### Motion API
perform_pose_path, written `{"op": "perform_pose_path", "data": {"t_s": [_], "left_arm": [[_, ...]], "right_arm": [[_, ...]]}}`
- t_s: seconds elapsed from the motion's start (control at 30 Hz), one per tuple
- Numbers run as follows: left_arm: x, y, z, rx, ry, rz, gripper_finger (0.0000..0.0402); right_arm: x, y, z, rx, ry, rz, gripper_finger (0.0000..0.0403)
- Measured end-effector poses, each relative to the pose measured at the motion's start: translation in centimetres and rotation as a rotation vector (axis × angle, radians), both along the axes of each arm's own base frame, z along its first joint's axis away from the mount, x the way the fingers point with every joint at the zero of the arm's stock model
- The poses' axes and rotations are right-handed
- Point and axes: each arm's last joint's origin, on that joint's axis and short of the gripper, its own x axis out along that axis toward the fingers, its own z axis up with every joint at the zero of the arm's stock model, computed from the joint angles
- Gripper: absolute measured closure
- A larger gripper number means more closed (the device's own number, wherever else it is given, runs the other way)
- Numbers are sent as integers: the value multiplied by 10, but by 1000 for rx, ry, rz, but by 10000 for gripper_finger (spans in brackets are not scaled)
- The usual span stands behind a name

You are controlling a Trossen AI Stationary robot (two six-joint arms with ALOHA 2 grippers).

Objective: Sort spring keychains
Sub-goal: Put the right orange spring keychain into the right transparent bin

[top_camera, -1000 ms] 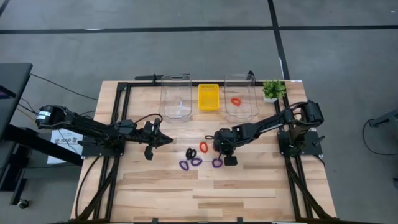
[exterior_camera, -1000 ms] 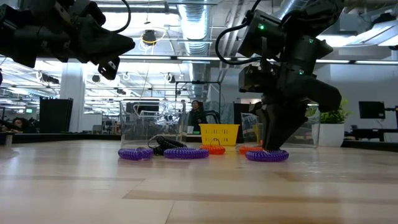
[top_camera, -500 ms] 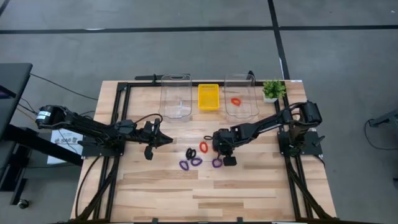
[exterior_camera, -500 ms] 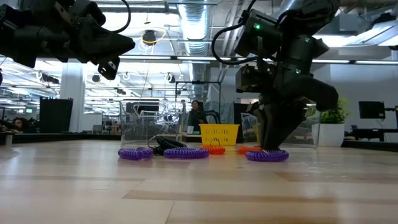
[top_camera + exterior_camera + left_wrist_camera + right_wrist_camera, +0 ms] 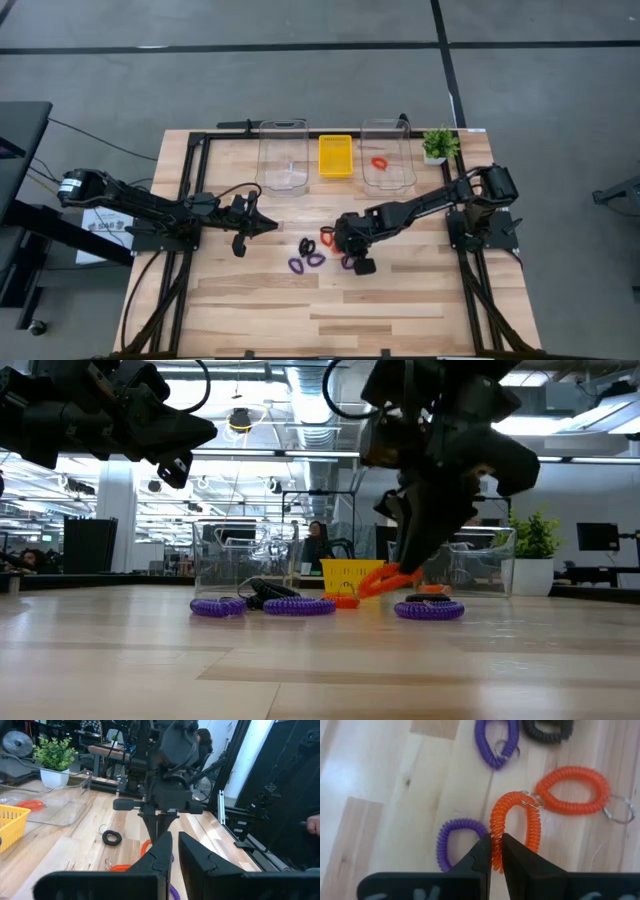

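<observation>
Tabletop bin [image 5: 388,160] with orange keychain [image 5: 379,162]

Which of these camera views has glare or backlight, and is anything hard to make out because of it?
Low view: bright ceiling lights behind leave the right gripper a dark silhouette, and the table shows sheen. Right wrist view: evenly lit, the orange keychain between the fingers is crisp. High view: flat light, but the clear bins are faint.

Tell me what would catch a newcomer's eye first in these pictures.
Probably the right gripper at mid-table, pinching an orange coil keychain and lifting one end off the wood. Around it lie more coils, purple, black and another orange one. At the far edge, two clear bins flank a yellow tray; the right bin holds one orange coil.
</observation>
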Motion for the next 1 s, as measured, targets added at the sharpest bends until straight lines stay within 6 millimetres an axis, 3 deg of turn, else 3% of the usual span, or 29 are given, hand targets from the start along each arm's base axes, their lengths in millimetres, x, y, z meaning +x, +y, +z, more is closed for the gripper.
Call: {"op": "perform_pose_path", "data": {"t_s": [0.8,1.0], "left_arm": [[0,0,0,0,3,0,372],[0,0,0,0,3,0,372]], "right_arm": [[-1,1,4,-23,22,22,376],[-11,-10,23,-34,32,-8,373]]}}
